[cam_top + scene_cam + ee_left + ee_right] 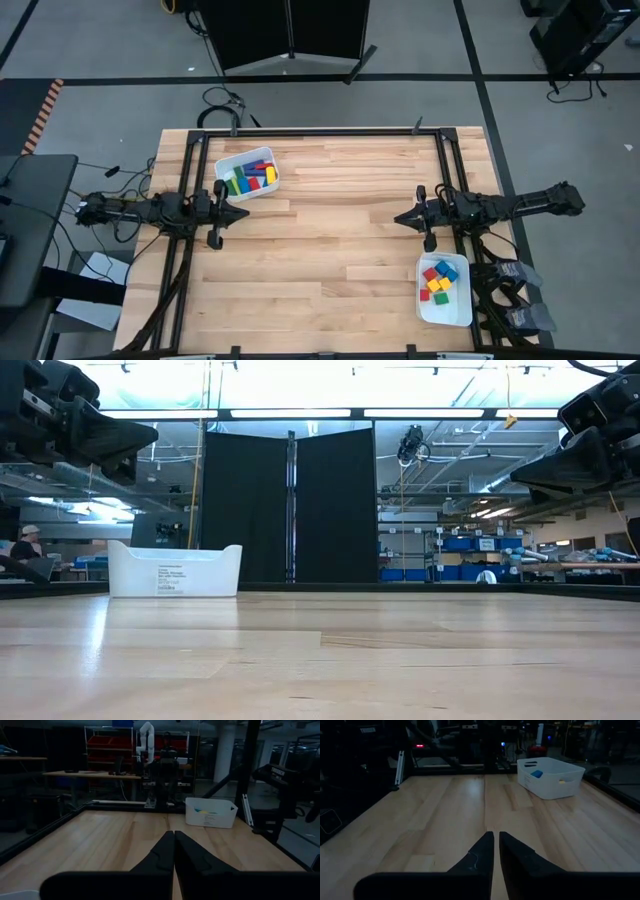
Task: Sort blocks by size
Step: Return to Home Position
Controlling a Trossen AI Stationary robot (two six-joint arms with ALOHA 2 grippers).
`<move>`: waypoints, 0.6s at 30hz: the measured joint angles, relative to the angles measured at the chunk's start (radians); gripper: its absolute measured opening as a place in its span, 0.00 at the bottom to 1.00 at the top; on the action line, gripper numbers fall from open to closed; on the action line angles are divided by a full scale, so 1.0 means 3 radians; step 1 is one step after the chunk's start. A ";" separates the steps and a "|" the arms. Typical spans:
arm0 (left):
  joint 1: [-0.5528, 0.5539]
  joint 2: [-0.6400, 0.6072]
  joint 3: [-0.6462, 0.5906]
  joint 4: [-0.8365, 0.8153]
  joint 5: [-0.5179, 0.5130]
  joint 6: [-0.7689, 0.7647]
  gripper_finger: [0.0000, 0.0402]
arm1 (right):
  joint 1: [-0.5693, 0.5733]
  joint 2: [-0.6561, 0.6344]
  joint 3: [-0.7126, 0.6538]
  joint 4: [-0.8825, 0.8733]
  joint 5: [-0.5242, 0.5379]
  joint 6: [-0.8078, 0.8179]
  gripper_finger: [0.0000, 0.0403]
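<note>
While neither holds anything, both grippers are clenched. The left gripper (pixel 243 213), at left centre of the high view, presses its two dark, tapered fingers (pixel 157 855) together into a single wedge. The right gripper (pixel 398 217), at right centre, shows only a hairline slit between its matte black fingers (pixel 475 856). Their tips point toward each other, well apart, above the table (pixel 330 260) of pale wooden planks with streaky grain, edged by black metal rails.

The elongated bars (pixel 250 179), in blue, green, yellow and red, lie heaped in a white plastic bin (pixel 224 164) with rounded corners at the table's upper left, just beside the left gripper. The short cubes (pixel 440 278), in red, blue, yellow and green, sit in a second white bin (pixel 450 310) at the lower right, near the right arm. In the low view the first bin (pixel 175 572) stands at left, smooth-walled, slightly flared and labelled.
</note>
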 joint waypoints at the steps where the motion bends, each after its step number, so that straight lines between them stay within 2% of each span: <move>1: 0.0000 0.0000 0.0000 0.0000 0.0000 0.0000 0.04 | 0.0000 0.0000 0.0000 0.0000 0.0000 0.0000 0.10; 18: 0.0000 0.0000 0.0000 0.0000 0.0001 0.0000 0.04 | 0.0000 0.0000 0.0000 0.0000 0.0002 0.0001 0.10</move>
